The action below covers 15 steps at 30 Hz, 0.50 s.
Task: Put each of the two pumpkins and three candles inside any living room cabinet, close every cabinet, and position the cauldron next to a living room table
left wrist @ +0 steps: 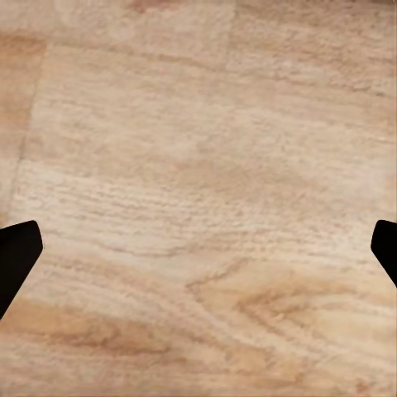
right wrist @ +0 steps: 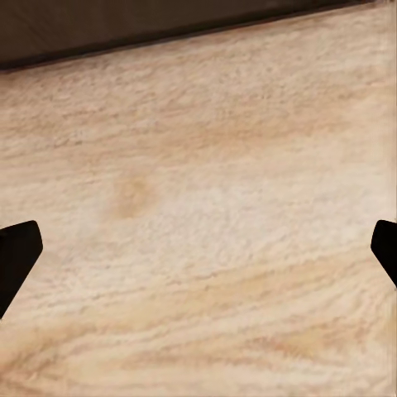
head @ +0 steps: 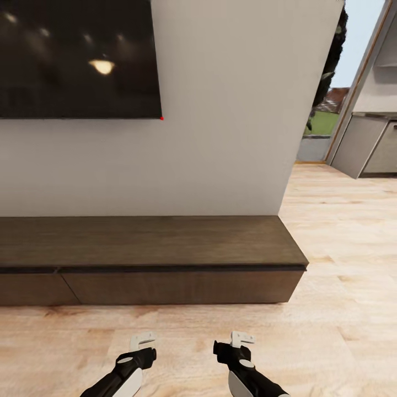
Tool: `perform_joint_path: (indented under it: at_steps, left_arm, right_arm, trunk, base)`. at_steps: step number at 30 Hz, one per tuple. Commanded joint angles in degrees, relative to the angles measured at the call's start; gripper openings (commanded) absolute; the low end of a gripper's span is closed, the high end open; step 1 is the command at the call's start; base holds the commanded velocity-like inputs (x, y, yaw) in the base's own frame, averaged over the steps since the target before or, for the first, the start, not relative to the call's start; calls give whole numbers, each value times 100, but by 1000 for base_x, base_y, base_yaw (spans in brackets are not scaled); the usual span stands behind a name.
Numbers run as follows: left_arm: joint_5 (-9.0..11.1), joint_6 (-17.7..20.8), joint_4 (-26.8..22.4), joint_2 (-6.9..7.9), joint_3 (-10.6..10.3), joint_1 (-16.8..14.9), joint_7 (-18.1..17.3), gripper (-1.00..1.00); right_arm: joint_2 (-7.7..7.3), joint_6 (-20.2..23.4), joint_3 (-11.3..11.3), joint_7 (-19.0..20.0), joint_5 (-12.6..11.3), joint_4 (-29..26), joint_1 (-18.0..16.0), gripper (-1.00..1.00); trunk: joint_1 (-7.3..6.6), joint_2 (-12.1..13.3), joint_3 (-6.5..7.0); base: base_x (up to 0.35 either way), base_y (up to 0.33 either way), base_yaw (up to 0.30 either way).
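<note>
Both sets of fingers, left (head: 144,341) and right (head: 241,339), are spread and empty, hanging low over the floor (head: 342,309), probably tucked for driving. Beyond them the cabinet (head: 165,286) stands shut against the wall (head: 220,138).

The pale, light-grained wood plank floor (head: 342,309) runs from the foreground to the white wall and on towards the doorway at the far right. Standing directly on it, against the wall, is the long low dark-brown wood cabinet (head: 149,259); its flat handleless drawer fronts sit flush and shut. The dark lower edge of the cabinet also meets the planks in the right wrist view.
</note>
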Motion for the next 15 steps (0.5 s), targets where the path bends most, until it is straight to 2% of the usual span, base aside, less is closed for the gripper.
perform_joint_path:
  at_steps: [1, 15]
  left_arm:
    - [30, 17, -12, 8, -40, -4, 49, 100]
    - [30, 15, -9, 4, -48, -2, 48, 100]
  right_arm:
    - [-5, -29, 47, -30, -63, 3, -5, 100]
    - [-9, -17, 47, -22, -62, 6, -5, 100]
  trunk:
    - [-24, 39, 13]
    - [-331, 601, 265]
  base:
    - [0, 0, 0]
    - [0, 0, 0]
